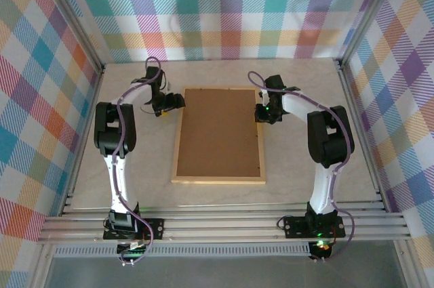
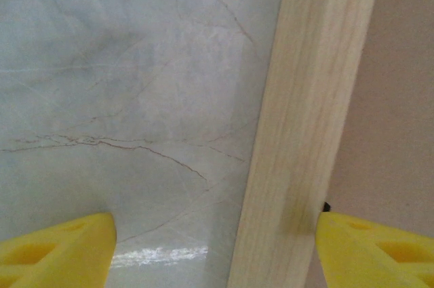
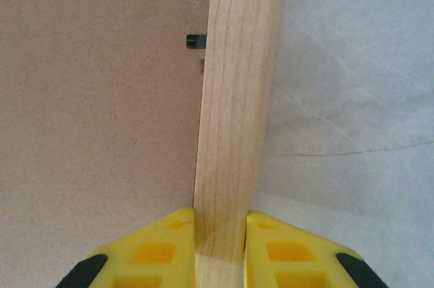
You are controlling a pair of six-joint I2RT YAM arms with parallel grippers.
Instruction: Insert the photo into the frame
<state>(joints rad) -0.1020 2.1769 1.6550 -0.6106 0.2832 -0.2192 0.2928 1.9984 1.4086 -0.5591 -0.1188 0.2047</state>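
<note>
Your large rectangular picture frame of thin light golden wood [image 1: 217,179] lies flat in the middle of the pale, marble-veined tabletop [image 1: 217,74], its long sides running away from the arm bases. Its back faces up, so what you see inside the wooden rails is the plain brown backing board [image 1: 220,132].

Your left hand [image 1: 171,103] is at the frame's left rail, near the far corner. From the left wrist, this left hand [image 2: 213,234] stands wide open and straddles the rail [image 2: 305,118]. One yellow finger [image 2: 68,247] is out over bare tabletop, well apart from the wood. The other yellow finger is over the backing board, just beside the rail's inner edge. Whether it touches the wood, you cannot tell.

Your right hand [image 1: 261,112] is at the opposite long rail, also toward the far end. From the right wrist, the right hand [image 3: 220,223] is closed on that rail. Its yellow fingers [image 3: 169,240] press against both sides of the wood, one on the board side and one on the tabletop side. A small black tab [image 3: 195,41] sits on the backing board against the rail's inner edge, farther along from the grip.

The frame rests level on the tabletop, with no corner visibly raised.
</note>
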